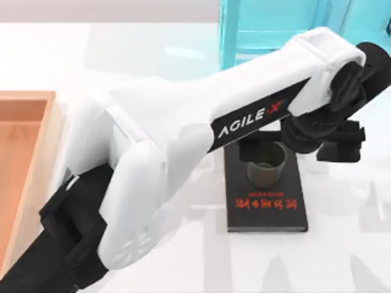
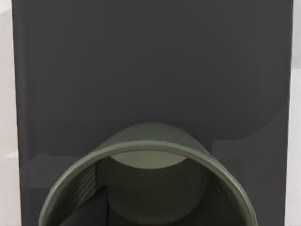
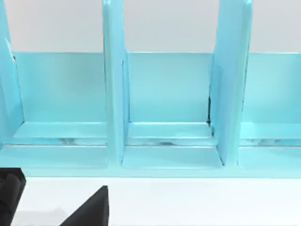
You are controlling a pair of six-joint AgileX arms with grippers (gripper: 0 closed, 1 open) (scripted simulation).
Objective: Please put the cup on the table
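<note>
At nine o'clock in the top view, an orange-brown wooden tray [image 1: 24, 159] is sitting at the table's [image 1: 342, 256] edge. The left arm is reaching across toward three o'clock, its left gripper [image 1: 269, 160] placed at the cup [image 1: 267, 163], which is standing upright on the black book [image 1: 266, 204] just right of centre. In the left wrist view one dark finger [image 2: 91, 211] is showing inside the cup's [image 2: 150, 183] rim, but the fingers are still wide apart, not yet gripping its wall. At one o'clock a blue rack [image 1: 287, 27] is standing. The right gripper [image 3: 56, 202] is idling before that rack [image 3: 169, 103]; whether its fingers are open I cannot tell. The cup is not yet on the table: gripping, lifting and setting down remain.
</note>
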